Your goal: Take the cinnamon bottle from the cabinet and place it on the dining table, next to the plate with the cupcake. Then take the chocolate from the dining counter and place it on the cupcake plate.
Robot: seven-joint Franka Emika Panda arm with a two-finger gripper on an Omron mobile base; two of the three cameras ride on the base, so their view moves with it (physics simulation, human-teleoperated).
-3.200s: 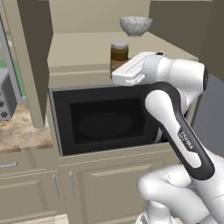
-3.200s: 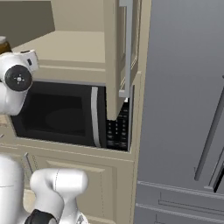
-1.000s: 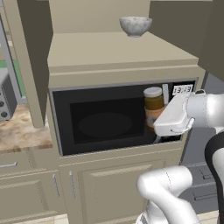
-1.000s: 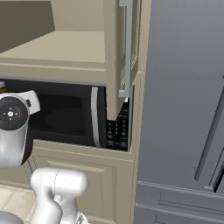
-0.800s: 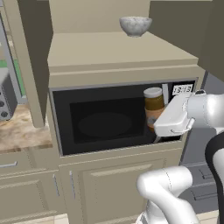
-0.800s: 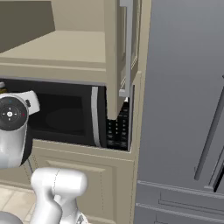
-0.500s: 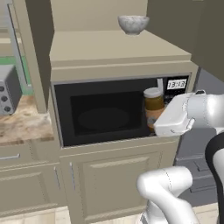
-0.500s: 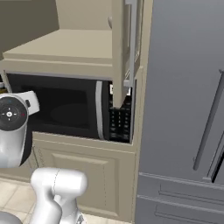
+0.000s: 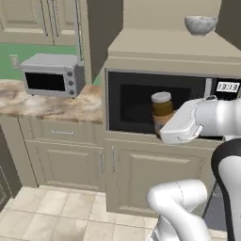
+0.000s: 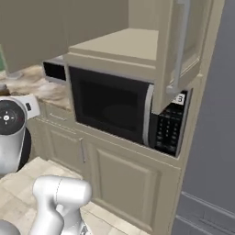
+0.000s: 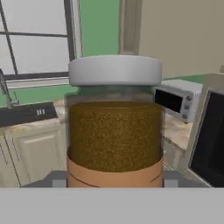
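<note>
Cinnamon bottle (image 11: 114, 127), brown-filled with white lid, stands upright, clamped in tool (image 9: 165, 129).

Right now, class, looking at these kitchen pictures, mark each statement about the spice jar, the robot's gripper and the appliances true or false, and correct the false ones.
1. The glass cinnamon bottle with the pale lid is clamped in the gripper. True.
2. The bottle lies on its side. False: it stands upright, lid on top.
3. A small grey bowl sits on the ledge above the black built-in microwave. True.
4. The silver toaster oven stands on the floor. False: it stands on the marbled counter.
5. The bottle's lid is off. False: the lid is on.
</note>
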